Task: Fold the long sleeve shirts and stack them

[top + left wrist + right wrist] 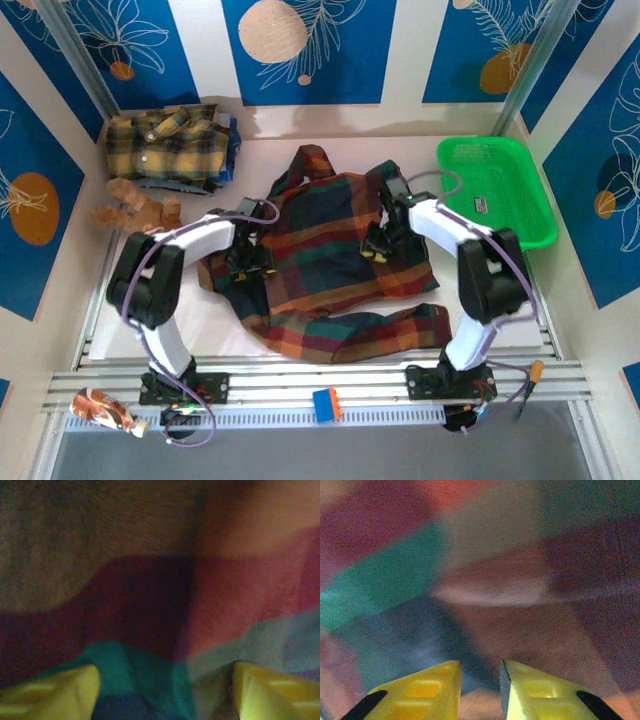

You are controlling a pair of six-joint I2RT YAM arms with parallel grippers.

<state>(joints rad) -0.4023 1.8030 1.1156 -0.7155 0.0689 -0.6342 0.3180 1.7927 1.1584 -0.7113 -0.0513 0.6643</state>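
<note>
A dark green, navy, red and orange plaid long sleeve shirt (330, 255) lies spread and rumpled in the middle of the table, one sleeve trailing along its near edge. A yellow and black plaid shirt (165, 145) sits folded at the back left. My left gripper (248, 258) hovers low over the dark shirt's left side. In the left wrist view its yellow fingers (55, 692) stand wide apart over the cloth (165, 605), open (165, 695). My right gripper (378, 243) presses close to the shirt's right side. Its jaws (480, 690) are a narrow gap apart, with cloth (485, 580) showing behind them and nothing pinched.
A brown teddy bear (135, 208) lies at the left, just in front of the folded shirt. A green plastic basket (495, 185) stands at the back right. A small blue block (327, 403) rests on the front rail between the arm bases.
</note>
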